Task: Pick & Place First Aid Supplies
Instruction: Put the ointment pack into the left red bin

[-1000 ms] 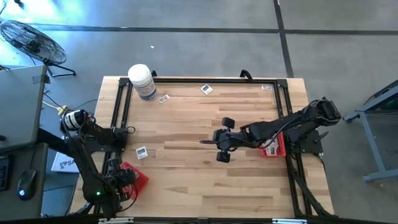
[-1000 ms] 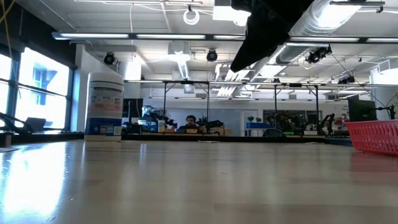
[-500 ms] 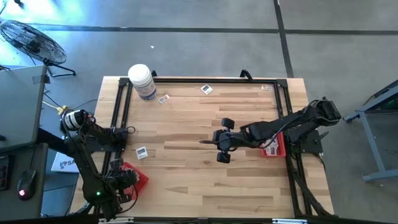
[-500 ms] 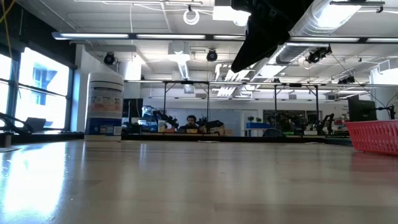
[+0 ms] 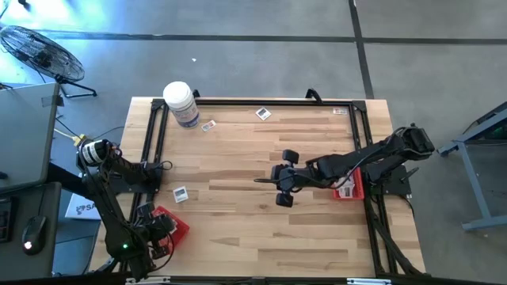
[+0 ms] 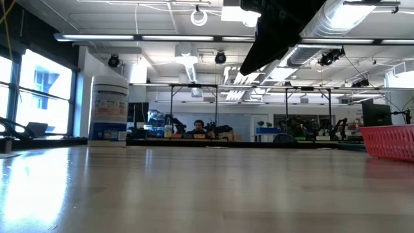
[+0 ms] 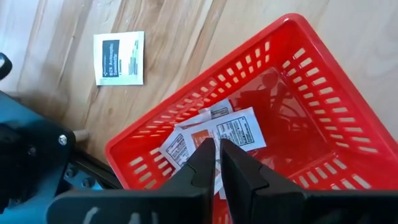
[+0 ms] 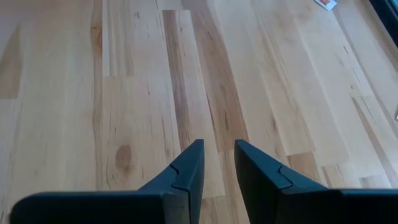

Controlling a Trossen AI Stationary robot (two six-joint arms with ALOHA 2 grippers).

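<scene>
Several small white first aid packets (image 7: 239, 127) lie in the red tray (image 7: 298, 37) at the table's near left corner. One more packet (image 7: 118, 57) lies flat on the wood just beyond it (image 5: 181, 193). Three others lie near the far edge (image 5: 208, 125), (image 5: 263, 113), (image 5: 341, 111). My left gripper (image 7: 217, 149) hangs over that tray (image 5: 178, 226), fingers shut to a thin slit. My right gripper (image 8: 217, 155) hovers over bare wood at the table's middle (image 5: 260, 180), pointing toward the left edge, fingers a little apart and holding nothing.
A large white jar (image 5: 182, 103) stands at the far left corner, tall in the low view (image 6: 108, 107). A second red tray (image 5: 352, 188) (image 6: 388, 139) sits at the right edge under the right arm. A black frame borders the tabletop. A person sits far behind the table.
</scene>
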